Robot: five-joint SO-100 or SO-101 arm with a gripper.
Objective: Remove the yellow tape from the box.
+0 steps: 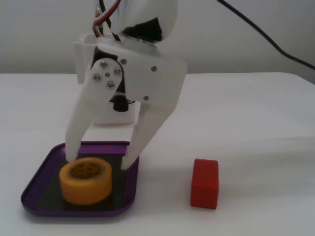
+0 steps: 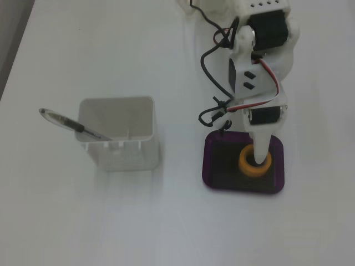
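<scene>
The white gripper (image 1: 98, 164) hangs over the purple tray (image 1: 34, 184) with its two fingers spread apart, gripping nothing. Its fingertips sit just above the yellow tape roll (image 1: 85, 180), which lies flat on the tray's dark bottom, near the tray's front edge. In the other fixed view, from above, a finger (image 2: 260, 147) overlaps the roll's (image 2: 247, 166) hollow core. On the white table, a red block (image 1: 204, 183) stands beside the tray, and a white square container (image 2: 118, 133) holding a pen (image 2: 72, 125) stands well apart.

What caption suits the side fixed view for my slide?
Open gripper poised over yellow tape in purple tray.
</scene>
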